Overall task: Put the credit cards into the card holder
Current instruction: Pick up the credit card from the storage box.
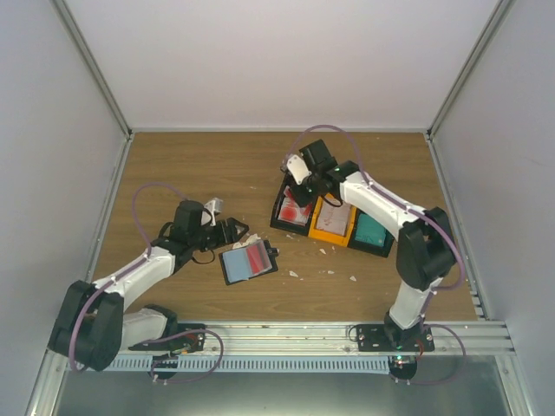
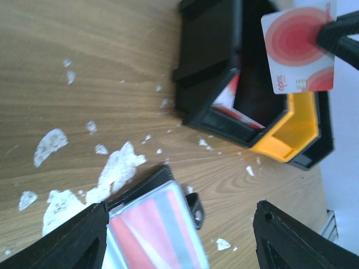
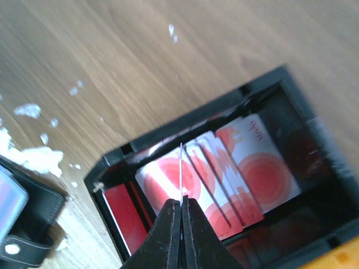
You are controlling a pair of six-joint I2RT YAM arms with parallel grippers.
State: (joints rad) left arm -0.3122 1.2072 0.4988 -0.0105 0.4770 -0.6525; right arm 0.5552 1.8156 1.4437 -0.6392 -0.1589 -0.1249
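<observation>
The black card holder [image 1: 249, 263] lies open on the table with a red-and-grey card in its clear sleeve. My left gripper [image 1: 227, 232] is open just left of it. In the left wrist view the holder [image 2: 151, 227] sits between the wide-spread fingers [image 2: 67, 244], and the left finger is at its edge. My right gripper [image 1: 299, 178] is shut on one red-and-white credit card [image 2: 300, 47] and holds it above the black bin [image 1: 282, 221]. The right wrist view shows that card edge-on [image 3: 180, 165] over several more red-and-white cards [image 3: 247, 171].
An orange bin [image 1: 323, 232] with pale cards and a black bin with teal cards [image 1: 371, 232] stand right of the first bin. White paper scraps [image 2: 120, 168] lie around the holder. Grey walls enclose the table.
</observation>
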